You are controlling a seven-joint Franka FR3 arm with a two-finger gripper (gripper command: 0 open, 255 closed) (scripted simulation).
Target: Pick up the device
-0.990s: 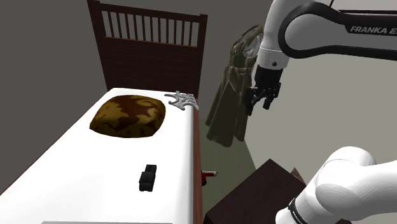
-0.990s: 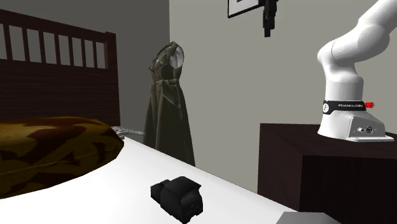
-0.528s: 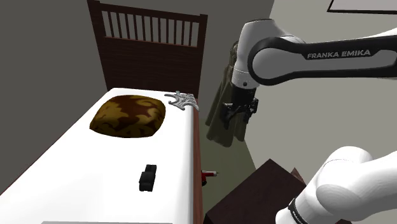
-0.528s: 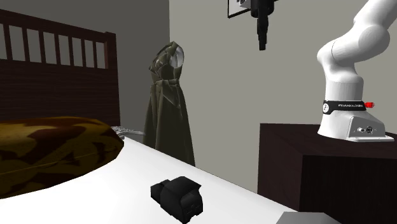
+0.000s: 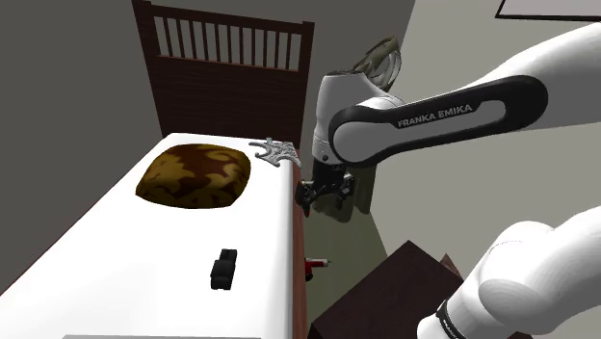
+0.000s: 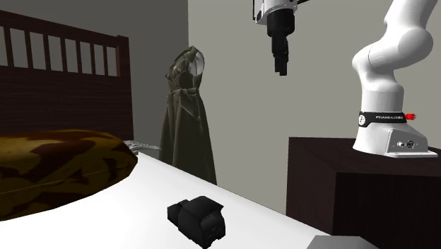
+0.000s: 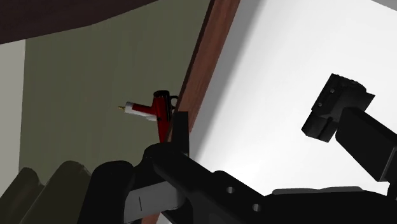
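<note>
1. device [image 5: 225, 268]: black, blocky, two-part. It lies flat on the white bed [image 5: 116, 279], lower middle of the shoulder view, near the bed's right-hand edge. In the second exterior view it sits bottom centre [image 6: 198, 219].
2. gripper [image 5: 314, 196]: centre of the shoulder view, pointing down, lined up with the bed's brown side rail [image 5: 300, 241]. In the second exterior view it's at top, right of centre [image 6: 282, 65], hanging in the air well above the device.
3. How far the gripper is open: cannot tell from these views. The device lies on the bed well apart from it, so it isn't gripped.
4. Wrist view: device [image 7: 350, 130] at right middle on the white surface. The side rail [image 7: 203, 70] runs diagonally from top centre. A red tool [image 7: 156, 109] lies on the floor just beside the rail, on the side away from the device.
5. Shoulder view, upper left: camouflage pillow [image 5: 195, 175] at the head of the bed, dark slatted headboard [image 5: 231, 58] behind it, and a small grey item [image 5: 277, 151] at the bed's corner.
6. Olive coat [image 6: 187, 113] hangs against the wall, centre-left of the second exterior view.
7. Arm base sits on a dark stand [image 6: 353, 184], right side of the second exterior view.
</note>
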